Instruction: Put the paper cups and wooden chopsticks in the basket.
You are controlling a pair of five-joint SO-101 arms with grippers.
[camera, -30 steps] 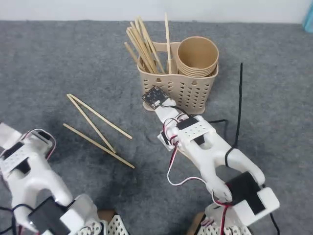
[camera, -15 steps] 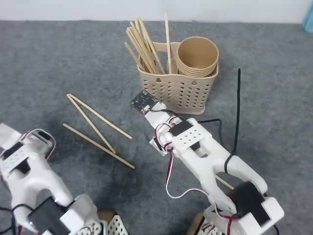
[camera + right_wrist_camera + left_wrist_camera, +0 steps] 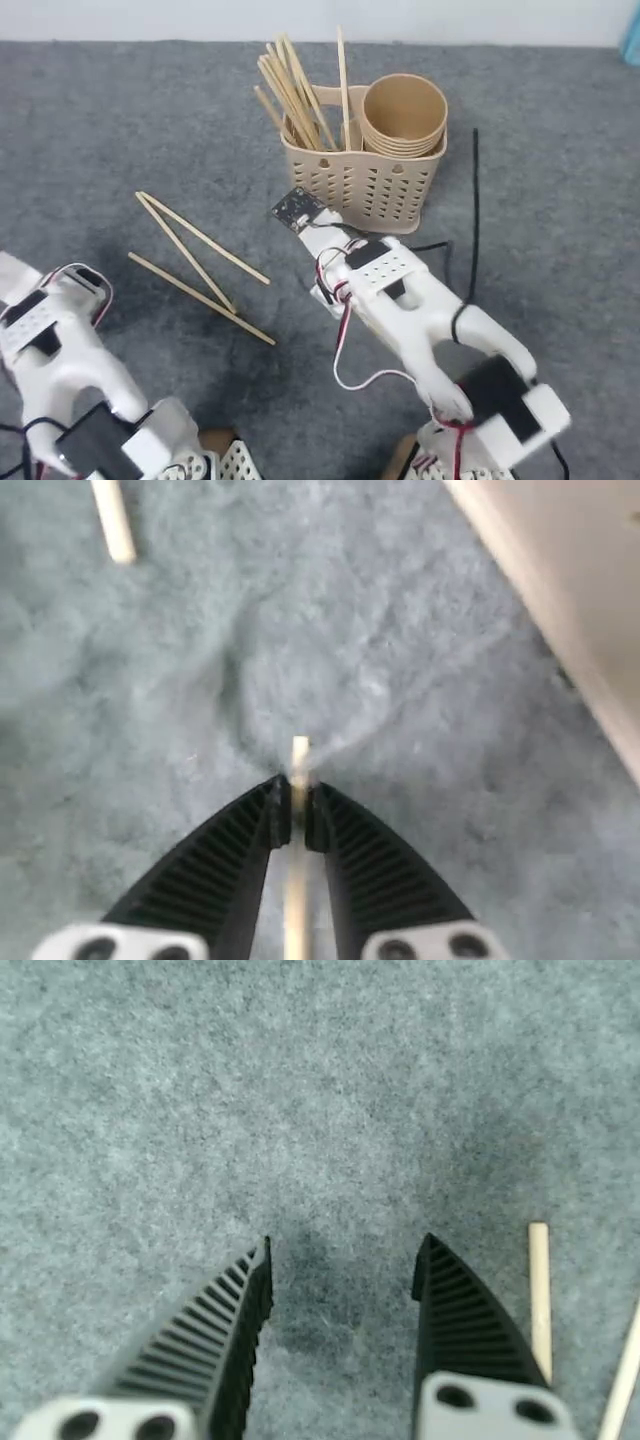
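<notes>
A beige perforated basket (image 3: 370,185) stands at the back of the carpet. It holds stacked paper cups (image 3: 404,112) and several upright chopsticks (image 3: 295,90). Three loose chopsticks (image 3: 200,297) lie crossed on the carpet to its left. My right arm (image 3: 400,290) is just in front of the basket's left corner. My right gripper (image 3: 297,785) is shut on a chopstick (image 3: 299,750) whose tip pokes out past the fingers, low over the carpet. Beside it I see the basket's wall (image 3: 560,590). My left gripper (image 3: 346,1243) hangs open over bare carpet, with a chopstick end (image 3: 539,1290) next to one finger.
A black cable (image 3: 474,200) runs along the carpet right of the basket and the right arm. My left arm (image 3: 50,340) sits at the near left corner. Another chopstick end (image 3: 112,520) lies ahead of the right gripper. Grey carpet covers the whole surface.
My right arm has swung a little left, away from the basket's front, and its gripper has closed on the chopstick. The left arm and the loose chopsticks have not moved.
</notes>
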